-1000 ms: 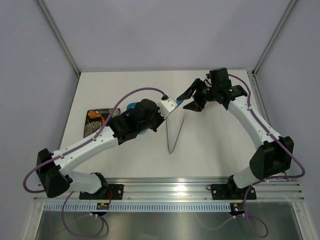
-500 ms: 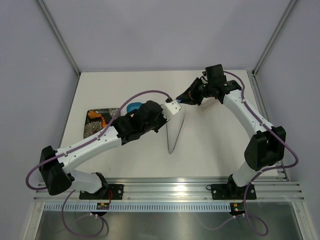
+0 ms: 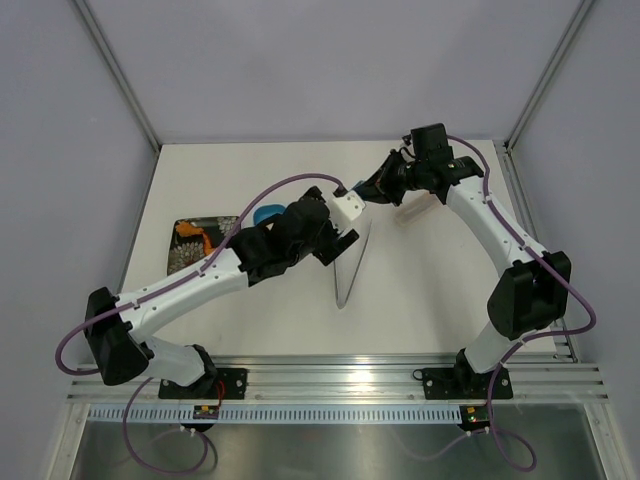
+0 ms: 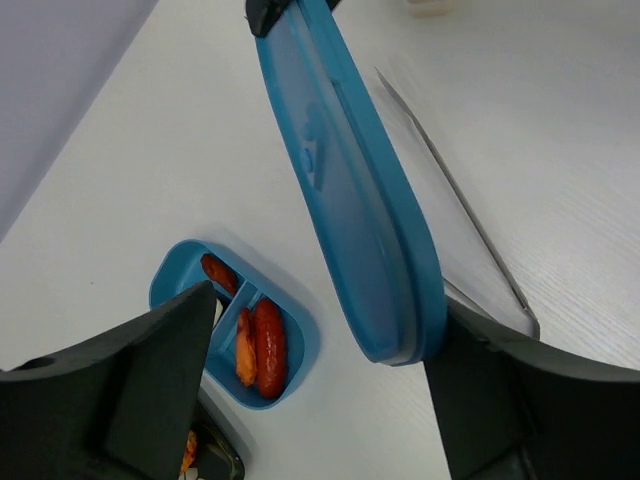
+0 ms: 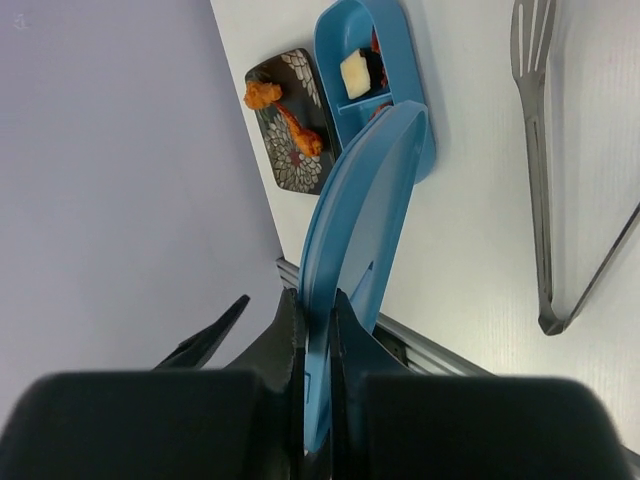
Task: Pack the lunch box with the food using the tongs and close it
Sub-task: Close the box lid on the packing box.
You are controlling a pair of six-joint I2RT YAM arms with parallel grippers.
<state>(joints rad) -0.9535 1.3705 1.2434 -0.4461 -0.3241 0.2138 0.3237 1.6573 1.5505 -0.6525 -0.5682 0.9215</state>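
The flat blue lid [image 4: 350, 180] hangs tilted above the table, and my right gripper [image 5: 315, 300] is shut on its far edge. My left gripper [image 4: 325, 320] stands open around the lid's near end, which lies close to its right finger [image 4: 500, 400]. Below it the blue lunch box [image 4: 180, 280] holds a red sausage [image 4: 268, 345] and an orange piece [image 4: 245, 350]. In the right wrist view the lunch box [image 5: 335, 30] also holds a cream piece [image 5: 355, 72]. The silver tongs [image 3: 350, 265] lie flat on the table to the right of the box.
A dark patterned plate [image 3: 205, 225] with orange food [image 3: 185, 230] sits left of the lunch box, near the table's left edge. A small pale object [image 3: 415, 212] lies under the right arm. Grey walls enclose the table on three sides.
My right gripper has closed on the lid's far edge. My left gripper has then opened and let go of the lid. Both wrists shifted slightly.
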